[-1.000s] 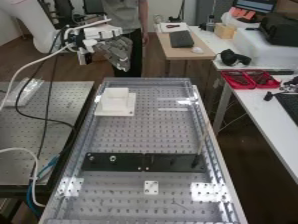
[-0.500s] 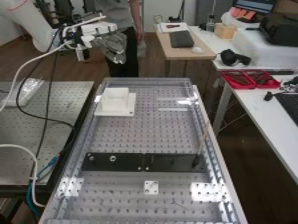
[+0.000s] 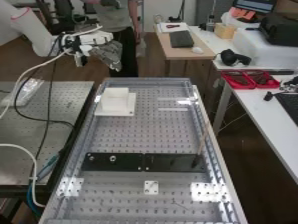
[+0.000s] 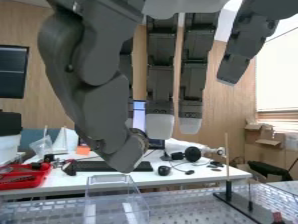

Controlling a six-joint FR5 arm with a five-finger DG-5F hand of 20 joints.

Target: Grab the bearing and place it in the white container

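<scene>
I list: one hand (image 3: pixel 109 54), wide, fingers straight, beyond the worktop (image 3: pixel 166 137); one white container (image 3: pixel 115 104), thereon; one larger nut (image 3: pixel 113 158), on black bar (image 3: pixel 126 165).

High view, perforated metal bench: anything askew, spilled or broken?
Nothing stands out. The flat black bar lies straight across the bench, the larger round metal nut is on it, and the square white container sits upright.

On the white table (image 3: pixel 265 120) I see red trays (image 3: pixel 235 78), a black keyboard (image 3: pixel 291 103) and a wooden box (image 3: pixel 226 32); just beside that table I find a light-brown desk (image 3: pixel 174 53).
</scene>
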